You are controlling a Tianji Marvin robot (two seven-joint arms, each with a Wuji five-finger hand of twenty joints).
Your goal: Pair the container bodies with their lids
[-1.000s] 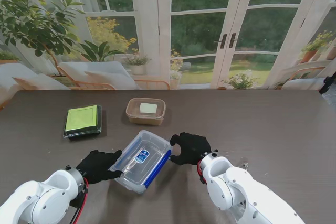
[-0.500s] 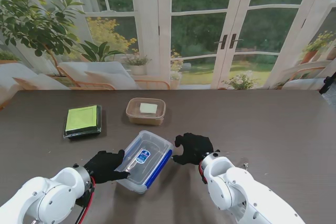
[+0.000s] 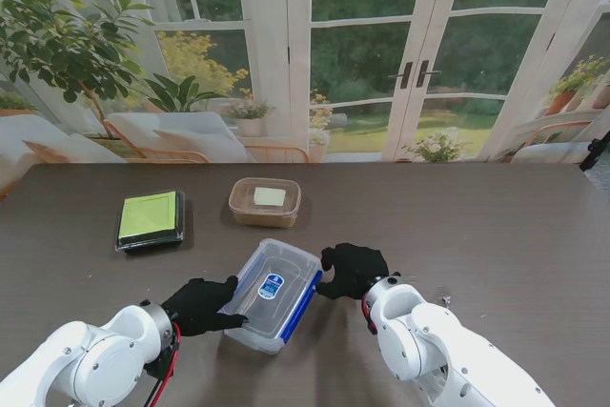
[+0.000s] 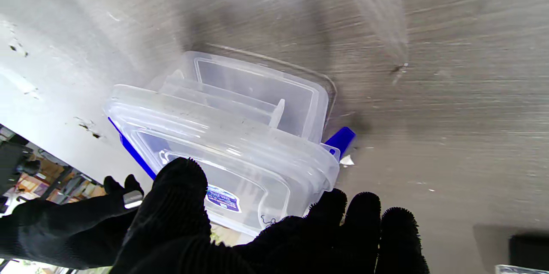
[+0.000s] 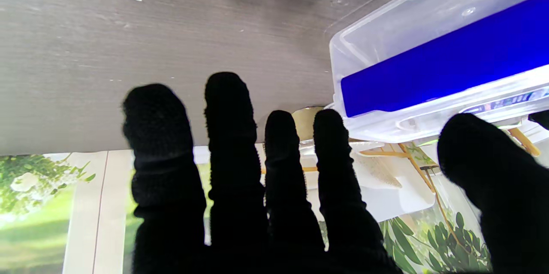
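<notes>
**A clear box between two gloved hands**

Sitting near the front middle of the dark wooden table (image 3: 496,226), the clear container (image 3: 272,295) carries a clear lid (image 4: 223,167) with a blue-and-white sticker and a blue clip (image 5: 437,57) along its right long side. In the left wrist view the lid sits squarely on the body. The left hand (image 3: 202,305) rests open against the box's left end. The right hand (image 3: 355,269) is just beside the right far corner; its four fingers (image 5: 227,145) are spread straight and the thumb hovers by the lid rim, closed on nothing that I can see. Farther from me stand a brown container (image 3: 264,202) with a pale green piece inside and, to its left, a black tray with a green lid (image 3: 150,218), well apart from the hands.
</notes>
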